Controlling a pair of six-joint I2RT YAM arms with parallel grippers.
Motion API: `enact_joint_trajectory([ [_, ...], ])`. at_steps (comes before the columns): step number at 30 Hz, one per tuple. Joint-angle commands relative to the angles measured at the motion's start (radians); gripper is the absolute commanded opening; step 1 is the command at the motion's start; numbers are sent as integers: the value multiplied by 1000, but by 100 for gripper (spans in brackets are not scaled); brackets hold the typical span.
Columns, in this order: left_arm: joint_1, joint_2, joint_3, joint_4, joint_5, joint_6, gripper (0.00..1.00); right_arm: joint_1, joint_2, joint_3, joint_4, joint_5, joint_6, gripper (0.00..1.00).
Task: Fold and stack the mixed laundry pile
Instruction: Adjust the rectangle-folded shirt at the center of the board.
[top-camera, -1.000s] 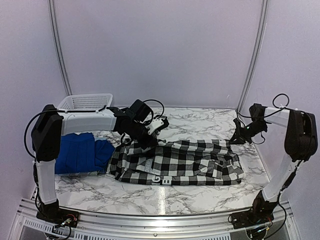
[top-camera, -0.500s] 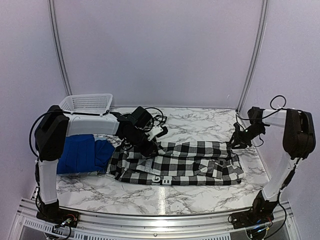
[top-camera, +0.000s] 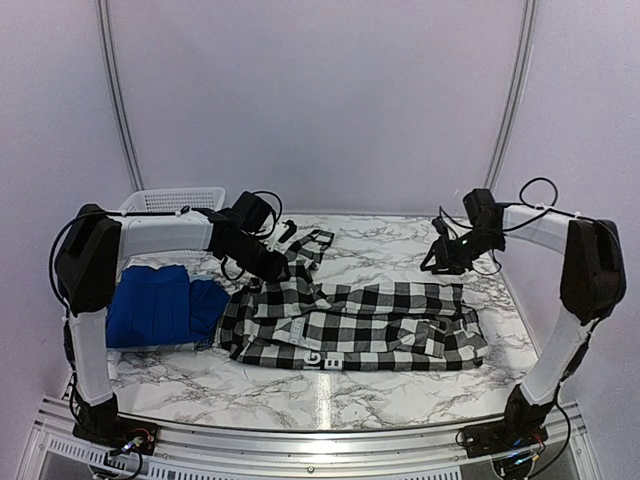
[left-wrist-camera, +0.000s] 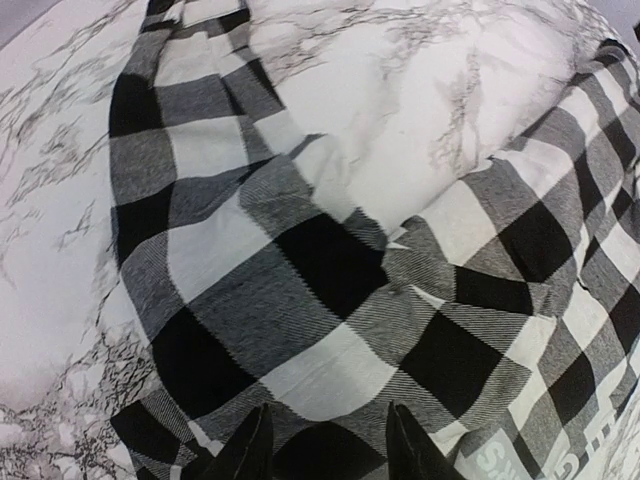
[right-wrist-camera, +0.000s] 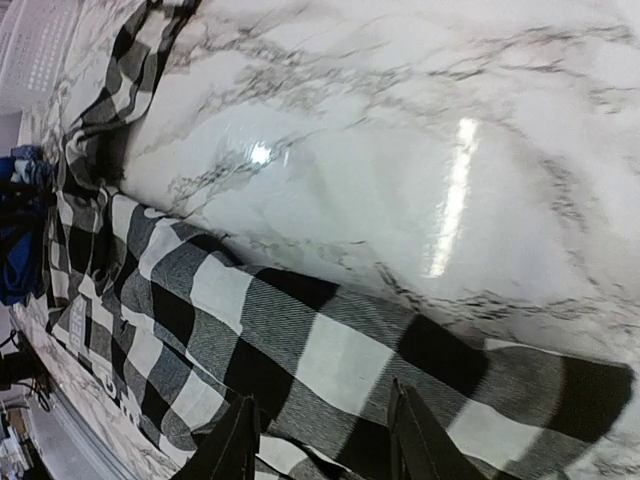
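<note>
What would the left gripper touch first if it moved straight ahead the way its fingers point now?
Most likely the black-and-white buffalo-check flannel shirt. In the wrist view the left gripper aims its open fingers at that cloth, with the marble table beyond it. The depth is unclear.

1. I see a marble-patterned table (top-camera: 400, 240).
2. A check flannel shirt (top-camera: 360, 325) lies spread across its middle.
3. A royal-blue shirt (top-camera: 150, 305) lies at the left, touching the flannel.
4. A white basket (top-camera: 170, 203) sits at the far-left corner.
</note>
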Motion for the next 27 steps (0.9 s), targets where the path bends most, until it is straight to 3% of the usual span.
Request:
enact_joint_trajectory([
  [1,-1,22,-36,3,-34,-65,39,60,98,-76,89,-47,31,40],
  [11,4,93,-125,-61,-154,-50,33,-26,219,-152,88,45,-24,39],
  [13,13,73,-106,-58,-92,-45,34,-29,213,-128,72,26,-39,39],
  [15,20,30,-70,-11,-34,-46,41,-29,180,-111,73,-11,-40,39],
  [18,23,33,63,19,-55,-59,52,-29,118,-86,84,-53,-31,41],
  [21,42,135,267,6,-78,-76,63,-31,77,-61,89,-56,-28,42],
  [27,97,457,716,-74,-119,-110,64,-41,53,-40,102,-56,-16,43],
])
